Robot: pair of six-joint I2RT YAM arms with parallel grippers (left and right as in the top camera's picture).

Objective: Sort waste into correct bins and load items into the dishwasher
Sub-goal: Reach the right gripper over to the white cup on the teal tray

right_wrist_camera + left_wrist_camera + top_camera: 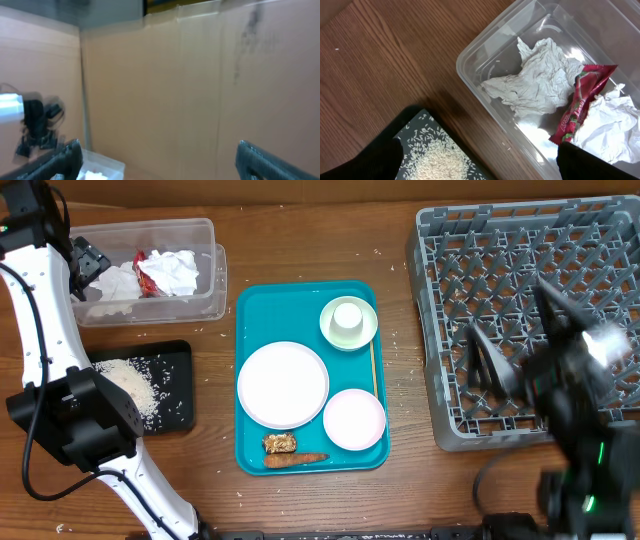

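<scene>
Our left gripper (485, 162) and right gripper (157, 157) gape empty; under the left, a clear plastic rectangular tub (463, 57) holds crumpled white napkins (540, 82).

From overhead I see the teal tray (250, 310) holding a large plate (283, 384), a cup (347, 318) inside a bowl (329, 334), a second bowl (354, 419), a brown lump (279, 443) and a carrot stick (296, 459). Left of it sit the clear tub (215, 280) with napkins (180, 270) and a red wrapper (150, 280), and the black tray (175, 360) of rice (130, 385). The grey rack (480, 250) is on its right.
</scene>
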